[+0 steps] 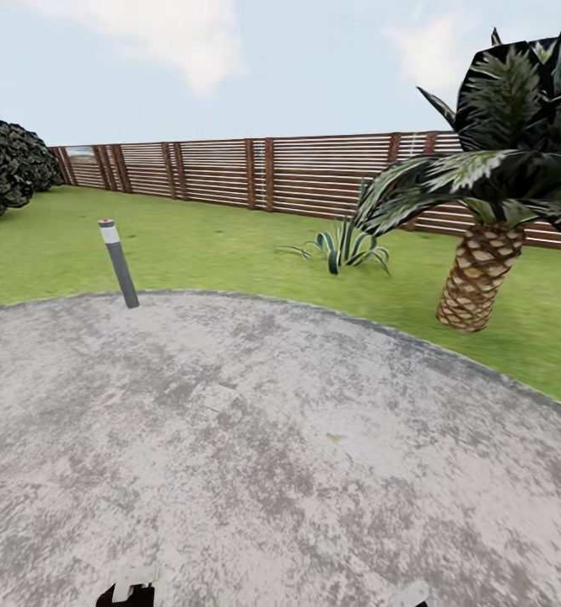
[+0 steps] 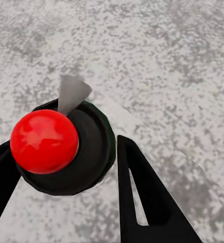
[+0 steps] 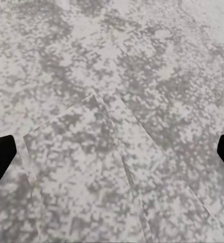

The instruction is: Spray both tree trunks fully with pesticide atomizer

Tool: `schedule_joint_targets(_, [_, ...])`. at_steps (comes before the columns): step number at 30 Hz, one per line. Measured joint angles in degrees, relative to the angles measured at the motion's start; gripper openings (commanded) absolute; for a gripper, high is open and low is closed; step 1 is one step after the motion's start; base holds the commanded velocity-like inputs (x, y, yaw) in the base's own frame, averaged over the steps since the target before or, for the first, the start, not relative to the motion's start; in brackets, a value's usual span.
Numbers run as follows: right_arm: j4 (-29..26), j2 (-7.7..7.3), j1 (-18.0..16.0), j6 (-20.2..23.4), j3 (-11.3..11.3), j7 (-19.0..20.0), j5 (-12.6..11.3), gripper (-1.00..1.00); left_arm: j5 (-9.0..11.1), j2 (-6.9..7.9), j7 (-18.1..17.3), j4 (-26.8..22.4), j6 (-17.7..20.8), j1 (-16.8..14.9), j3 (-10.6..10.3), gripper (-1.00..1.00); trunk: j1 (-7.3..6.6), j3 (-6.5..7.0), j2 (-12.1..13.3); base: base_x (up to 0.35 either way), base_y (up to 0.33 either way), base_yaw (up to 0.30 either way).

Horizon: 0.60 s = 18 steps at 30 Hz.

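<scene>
Between left tool (image 2: 66,167) fingers: pesticide atomizer (image 2: 66,147), red-topped, over paving (image 2: 157,55).

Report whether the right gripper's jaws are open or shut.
Open. In the right wrist view the right gripper has its two black jaws at opposite edges, with only mottled grey paving between them.

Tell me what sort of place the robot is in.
Most likely a fenced garden: a grass lawn, a slatted wooden fence behind it, a short palm, and a round grey paved patch in front.
</scene>
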Motion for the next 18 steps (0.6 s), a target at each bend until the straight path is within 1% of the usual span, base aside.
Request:
schedule_joint_targets(12, [-0.09, 0.0, 0.0, 0.0, -0.6, -0.02, -0.08, 1.0, 0.03, 0.03, 0.0, 0.0, 0.0, 0.0, 0.0, -1.0, 0.0, 0.0, 0.0, 0.334, 0.0, 0.278])
schedule_joint_targets(13, [-0.12, 0.0, 0.0, 0.01, -0.9, -0.02, -0.09, 1.0, 0.04, 0.05, 0.0, 0.0, 0.0, -0.02, 0.02, -1.0, 0.0, 0.0, 0.0, 0.334, 0.0, 0.279])
schedule_joint_targets(14, [-0.16, 0.01, 0.0, 0.01, -2.44, -0.02, 0.02, 1.0, 0.04, 0.03, 0.0, 0.0, 0.0, -0.01, 0.05, -1.0, 0.0, 0.0, 0.0, 0.334, 0.0, 0.279])
schedule_joint_targets(15, [-0.17, 0.01, 0.0, 0.01, -3.18, -0.02, 0.08, 1.0, 0.04, 0.03, 0.0, 0.0, 0.0, -0.01, 0.05, -1.0, 0.0, 0.0, 0.0, 0.334, 0.0, 0.279])
schedule_joint_targets(18, [-0.18, 0.02, 0.0, 0.0, -4.38, -0.02, 0.22, 1.0, 0.08, 0.02, 0.0, 0.0, 0.01, -0.02, 0.05, -1.0, 0.0, 0.0, 0.0, 0.334, 0.0, 0.279])
